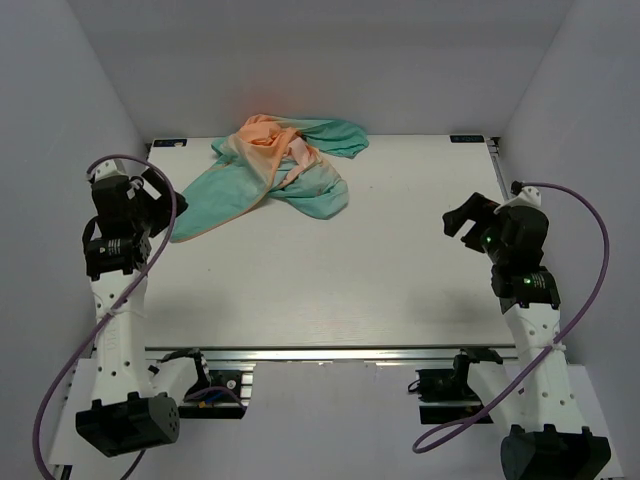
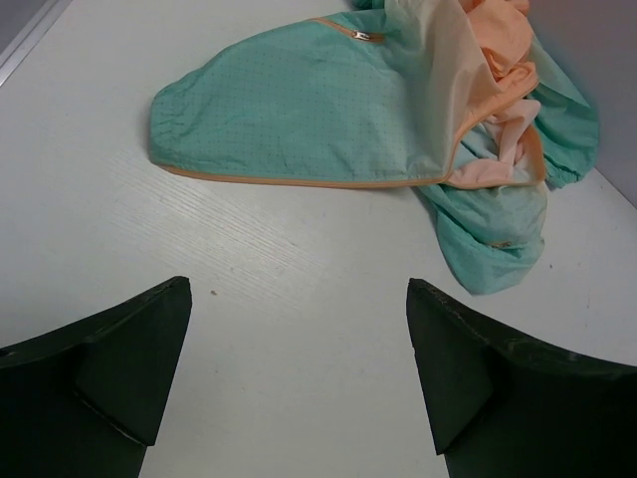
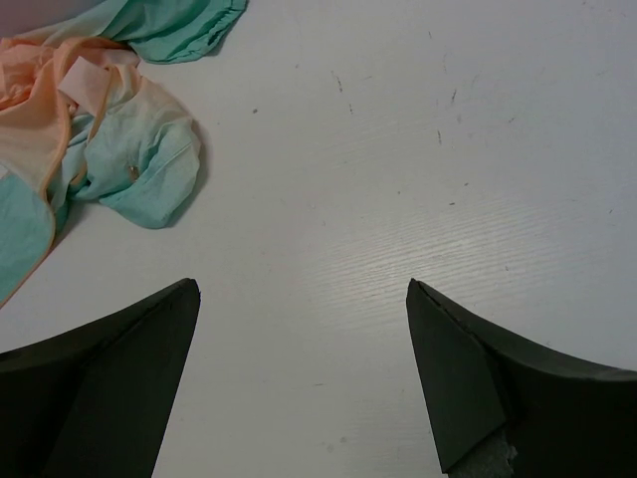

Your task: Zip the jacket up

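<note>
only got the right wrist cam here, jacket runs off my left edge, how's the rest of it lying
Observer: From above, the jacket is bunched in a heap at the table's far edge, left of centre.
Operator: anything holding it
Observer: No, the left gripper is open over bare table, with the jacket ahead of it and apart.
Operator: any zip showing
Observer: The left wrist view shows a short orange zip on a flat teal part; the front zip I cannot make out.
</note>
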You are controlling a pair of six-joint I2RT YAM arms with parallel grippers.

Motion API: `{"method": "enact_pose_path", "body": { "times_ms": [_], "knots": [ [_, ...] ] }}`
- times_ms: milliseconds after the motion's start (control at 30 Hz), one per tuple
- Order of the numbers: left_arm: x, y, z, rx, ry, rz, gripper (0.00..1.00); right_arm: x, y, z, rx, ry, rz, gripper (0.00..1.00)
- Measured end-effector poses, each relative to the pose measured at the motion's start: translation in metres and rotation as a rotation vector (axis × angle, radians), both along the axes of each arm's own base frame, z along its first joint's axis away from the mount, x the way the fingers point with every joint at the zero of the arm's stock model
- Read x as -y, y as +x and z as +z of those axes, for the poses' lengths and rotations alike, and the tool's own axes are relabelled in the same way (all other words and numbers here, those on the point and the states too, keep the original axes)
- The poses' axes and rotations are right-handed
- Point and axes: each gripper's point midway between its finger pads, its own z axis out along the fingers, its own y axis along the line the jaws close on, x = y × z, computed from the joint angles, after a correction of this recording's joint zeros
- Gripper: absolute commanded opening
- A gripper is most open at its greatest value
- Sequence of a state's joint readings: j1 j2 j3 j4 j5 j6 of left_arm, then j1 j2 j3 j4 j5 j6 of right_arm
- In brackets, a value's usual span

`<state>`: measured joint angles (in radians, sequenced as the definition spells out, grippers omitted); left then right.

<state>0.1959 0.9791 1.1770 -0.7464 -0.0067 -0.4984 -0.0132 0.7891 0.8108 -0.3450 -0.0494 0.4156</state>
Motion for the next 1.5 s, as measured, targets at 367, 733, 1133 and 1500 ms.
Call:
{"method": "enact_pose_path", "body": {
  "times_ms": [367, 733, 1133, 1500],
  "knots": [
    [0.042, 0.093, -0.055, -0.111, -0.12, -0.183, 0.98, -0.007, 0.01, 0.003, 0.044, 0.018, 0.036, 0.89],
    [0.131, 0.295, -0.105, -0.142, -0.025, -0.339, 0.98, -0.156, 0.107, -0.054, -0.108, 0.009, 0.444, 0.89],
    [0.13, 0.352, -0.203, -0.162, -0.055, -0.328, 0.44, -0.294, 0.302, -0.11, -0.021, -0.059, 0.534, 0.89],
    [0.151, 0.349, -0.158, -0.054, -0.109, -0.434, 0.0, -0.332, 0.275, -0.168, -0.14, -0.087, 0.608, 0.0]
  ]
}}
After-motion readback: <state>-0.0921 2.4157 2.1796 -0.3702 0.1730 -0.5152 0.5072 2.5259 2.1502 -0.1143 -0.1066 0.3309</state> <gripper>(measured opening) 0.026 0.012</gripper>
